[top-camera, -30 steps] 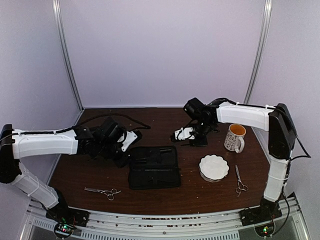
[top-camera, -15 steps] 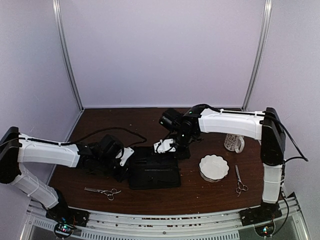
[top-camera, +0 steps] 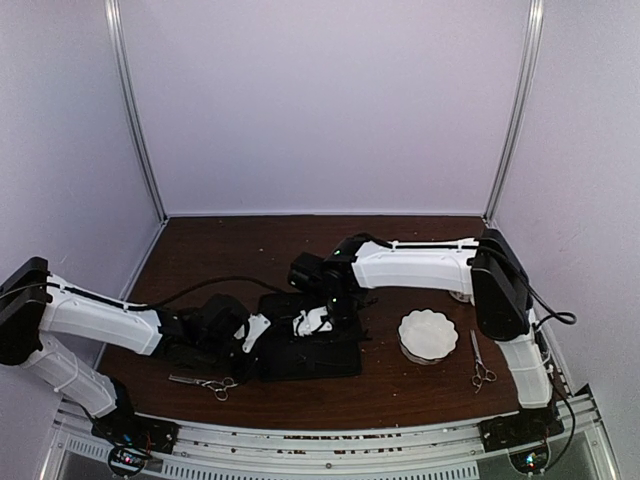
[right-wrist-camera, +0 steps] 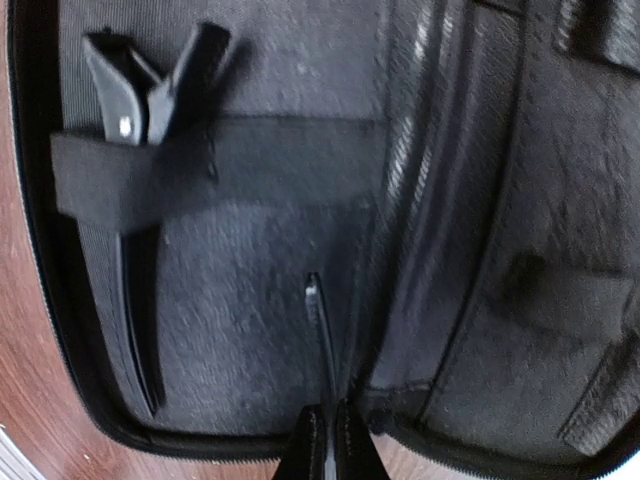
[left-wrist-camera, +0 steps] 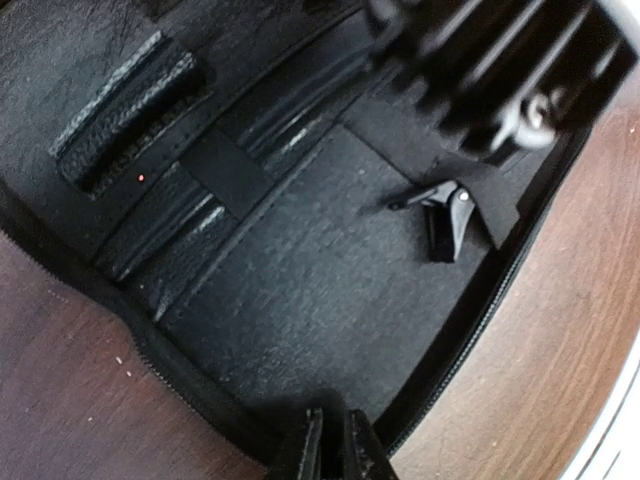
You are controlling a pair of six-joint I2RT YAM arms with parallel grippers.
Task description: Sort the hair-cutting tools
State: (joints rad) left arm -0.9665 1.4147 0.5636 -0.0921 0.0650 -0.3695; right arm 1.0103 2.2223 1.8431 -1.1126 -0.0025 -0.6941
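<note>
Overhead and wrist views of the brown surface (top-camera: 200,250) with the black zip case (top-camera: 312,352) lying open at its centre. The right gripper (top-camera: 308,322) hangs over the case interior; its jaws are pressed together on a thin black clip (right-wrist-camera: 318,330), which points out from the tips toward the case lining beside the centre fold. A second clip (right-wrist-camera: 130,140) is already stowed, tucked under an elastic band (right-wrist-camera: 250,160) in the outer half of the case, its spread handles above the band. The left gripper (top-camera: 250,336) sits at the case's left edge; its jaws are drawn to a narrow slit over the zip rim, and whether they pinch the rim cannot be told. One pair of scissors (top-camera: 205,382) lies on the surface near the front left, close to the left arm. The other scissors (top-camera: 482,366) lie at the front right, just beside the white scalloped bowl (top-camera: 428,335).
</note>
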